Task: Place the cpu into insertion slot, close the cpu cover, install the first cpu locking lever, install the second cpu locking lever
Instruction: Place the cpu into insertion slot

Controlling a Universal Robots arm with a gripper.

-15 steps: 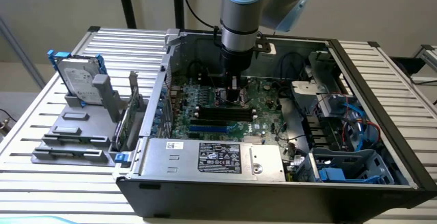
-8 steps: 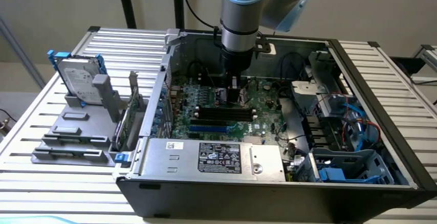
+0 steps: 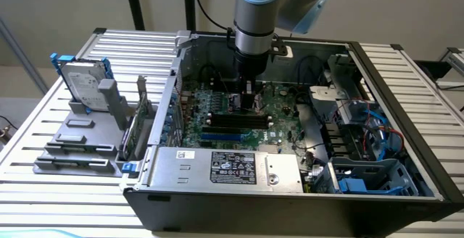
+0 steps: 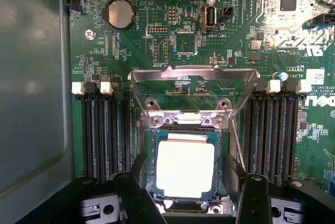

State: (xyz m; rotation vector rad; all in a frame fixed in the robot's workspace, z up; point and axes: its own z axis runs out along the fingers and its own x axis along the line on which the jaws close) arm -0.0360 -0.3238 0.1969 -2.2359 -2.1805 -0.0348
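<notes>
Your gripper [image 4: 187,187] is cut off by the wrist view's edge. Its fingers [image 4: 137,195] hide two insertion slot [image 4: 151,150] corners.

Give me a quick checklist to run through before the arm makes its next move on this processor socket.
1. Chip in the socket: ok. It lies inside the rim and looks flat.
2. Chip's corner mark lined up with the socket: cannot tell.
3. Gripper clear of the chip: ok. It is open, with one finger on each side and a gap showing on both.
4. Cover closed: not ok. It lies flipped back over the board.
5. Room for the cover to swing down: not ok. The gripper stands low around the socket.
6. Locking levers latched: cannot tell.
</notes>
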